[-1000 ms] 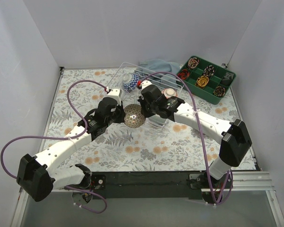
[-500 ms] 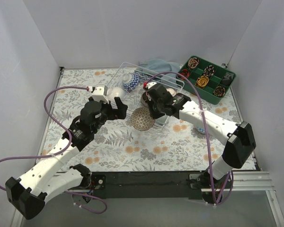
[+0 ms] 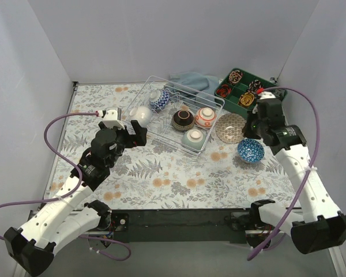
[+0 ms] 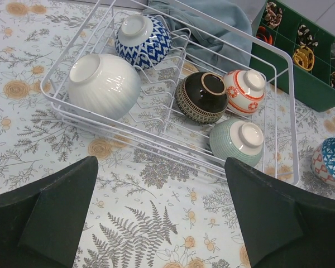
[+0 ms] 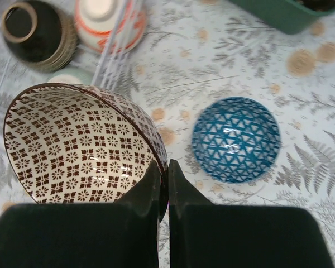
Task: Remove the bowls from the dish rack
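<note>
Your right gripper point(image 5: 163, 167) is pinched tight on the rim of a brown-patterned bowl point(image 5: 72, 145), just to the right of the dish rack point(image 4: 156, 117). A blue patterned bowl point(image 5: 236, 139) rests on the floral tablecloth point(image 3: 179, 179) close beside it. Your left gripper point(image 4: 162, 206) hangs empty, jaws wide apart, at the rack's near left side. In the rack lie a white bowl point(image 4: 103, 84), a blue-and-white bowl point(image 4: 140, 34), a dark brown bowl point(image 4: 204, 97), a red-and-white bowl point(image 4: 244, 92) and a pale green bowl point(image 4: 237, 140).
</note>
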Controlling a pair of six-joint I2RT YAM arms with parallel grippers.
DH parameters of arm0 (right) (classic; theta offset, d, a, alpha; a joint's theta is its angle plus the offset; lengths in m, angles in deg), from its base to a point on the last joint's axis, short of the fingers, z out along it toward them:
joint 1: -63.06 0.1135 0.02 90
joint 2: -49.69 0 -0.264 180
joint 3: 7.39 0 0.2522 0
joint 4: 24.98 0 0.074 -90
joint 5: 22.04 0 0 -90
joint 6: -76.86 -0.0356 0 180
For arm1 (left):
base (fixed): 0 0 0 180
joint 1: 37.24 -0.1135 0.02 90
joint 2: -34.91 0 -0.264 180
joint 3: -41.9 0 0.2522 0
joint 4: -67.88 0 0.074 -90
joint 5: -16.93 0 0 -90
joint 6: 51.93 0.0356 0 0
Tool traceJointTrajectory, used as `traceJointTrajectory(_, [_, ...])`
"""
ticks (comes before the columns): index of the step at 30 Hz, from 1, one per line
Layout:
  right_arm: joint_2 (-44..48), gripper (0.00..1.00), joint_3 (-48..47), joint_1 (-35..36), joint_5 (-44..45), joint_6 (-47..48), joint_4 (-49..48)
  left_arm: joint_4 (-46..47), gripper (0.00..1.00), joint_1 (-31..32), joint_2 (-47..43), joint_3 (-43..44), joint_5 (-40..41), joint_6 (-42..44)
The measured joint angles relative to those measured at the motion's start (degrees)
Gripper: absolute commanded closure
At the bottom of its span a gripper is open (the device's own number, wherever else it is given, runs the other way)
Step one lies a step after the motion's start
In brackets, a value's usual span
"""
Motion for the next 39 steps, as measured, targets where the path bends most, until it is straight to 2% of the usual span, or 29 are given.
traceJointTrajectory(6, [5.68, 0.99, 7.48, -14.23, -1.51, -1.33, -2.54, 0.02, 0.02, 0.0, -1.31, 0.0, 0.79, 0.37])
traceJointTrajectory(11, [6.08, 0.99, 16.48, -23.76, -5.66, -2.95, -4.92, 0.02, 0.02, 0.0, -1.9, -0.09, 1.57, 0.39])
traceJointTrajectory(16, [5.27, 0.99, 20.24, -30.86, -9.18, -4.15, -8.85, 0.0, 0.02, 0.0, -1.92, -0.11, 1.81, 0.44])
traceJointTrajectory(27, [0.42, 0.99, 26.67, -35.76, -15.04, -4.44, -15.96, -0.02, 0.02, 0.0, -2.01, -0.85, 2.03, 0.81])
traceJointTrajectory(30, [-0.33, 0.95, 27.34, -36.22, -15.65, -4.44, -16.31, -0.02, 0.02, 0.0, -2.01, -0.85, 2.03, 0.81])
traceJointTrajectory(39, [-1.99, 0.68, 28.09, -36.57, -17.31, -4.5, -19.04, 0.0, 0.02, 0.0, -2.05, -0.85, 2.01, 0.83])
